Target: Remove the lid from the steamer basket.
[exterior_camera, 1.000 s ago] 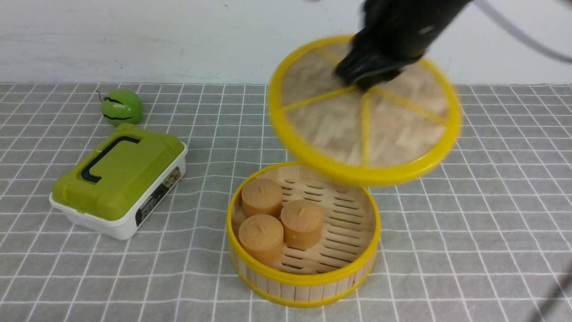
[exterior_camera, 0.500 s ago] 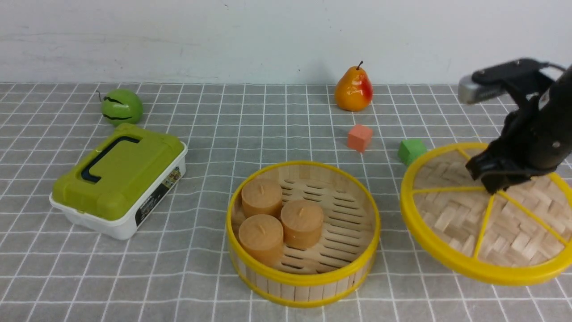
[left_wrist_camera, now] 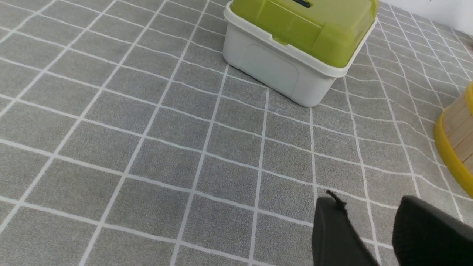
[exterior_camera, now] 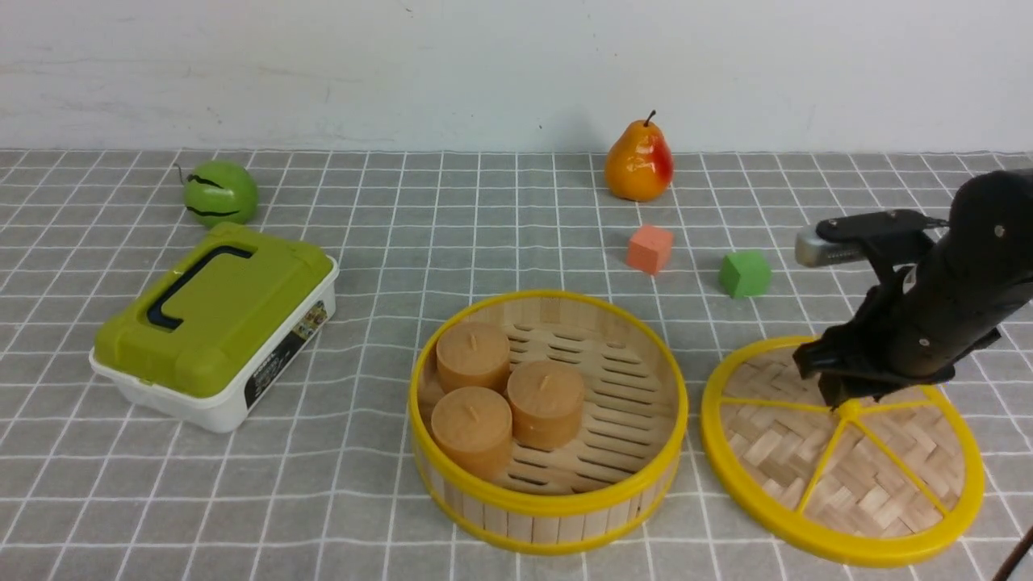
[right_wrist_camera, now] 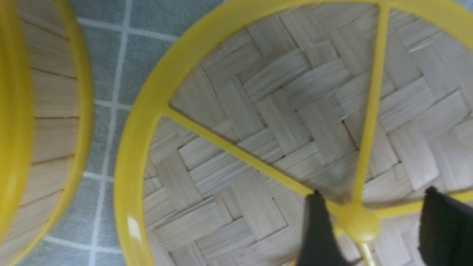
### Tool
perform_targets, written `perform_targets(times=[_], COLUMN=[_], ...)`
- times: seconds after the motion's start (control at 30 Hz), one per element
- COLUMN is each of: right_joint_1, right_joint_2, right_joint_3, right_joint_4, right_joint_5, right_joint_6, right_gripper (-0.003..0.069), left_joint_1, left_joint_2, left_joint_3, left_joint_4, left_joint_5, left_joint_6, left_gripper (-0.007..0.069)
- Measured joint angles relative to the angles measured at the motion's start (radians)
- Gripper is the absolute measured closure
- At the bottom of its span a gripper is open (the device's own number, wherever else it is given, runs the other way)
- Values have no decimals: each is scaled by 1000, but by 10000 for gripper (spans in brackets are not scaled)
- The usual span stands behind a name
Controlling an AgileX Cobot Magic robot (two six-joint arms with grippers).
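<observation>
The table [exterior_camera: 387,500] has a gray cloth with white squares. The left fingers [left_wrist_camera: 351,240] hang low over the cloth with a small gap between them, and they hold nothing. Near the far left corner sits a round green fruit [exterior_camera: 219,192] with dark stripes. Just in front of it is a white box [exterior_camera: 218,323] with its green top shut. In the middle, close to the near edge, stands the basket [exterior_camera: 549,516]. It is open on top. Three brown round cakes [exterior_camera: 545,399] sit inside on its left side, touching each other. By the far edge, a bit right of the middle, stands a pear [exterior_camera: 639,161]. In front of the pear lies a small red block [exterior_camera: 650,248], and a green block [exterior_camera: 744,273] lies near it on the right. The lid [exterior_camera: 880,492] lies flat on the table near the front right corner. It is just beside the basket on its right, with a thin strip of cloth between them. The right fingers [exterior_camera: 835,394] are down at the lid's knob [right_wrist_camera: 356,221]. They are spread wide, one on each side of the knob, and they do not pinch it.
</observation>
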Motion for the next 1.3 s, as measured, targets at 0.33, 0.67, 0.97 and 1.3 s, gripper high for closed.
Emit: perform_targets(times=[0.33,0.67,0.97,1.3], right_joint_1=[0,0,0,0], right_joint_2=[-501,-1005,-1187,-1201], right_joint_3=[53,321,407,408], right_joint_4=[11,13,13,-13], right_joint_5=[56,92,89,168], right_joint_6=[-39,-47,-47,-47], right_gripper=[216,651,680,676], left_joint_1=[0,0,0,0], left_joint_2=[0,0,0,0], left_joint_3=[0,0,0,0], left_joint_4=[0,0,0,0], left_joint_5=[0,0,0,0], left_joint_6=[0,0,0,0], left_gripper=[386,386,386,386])
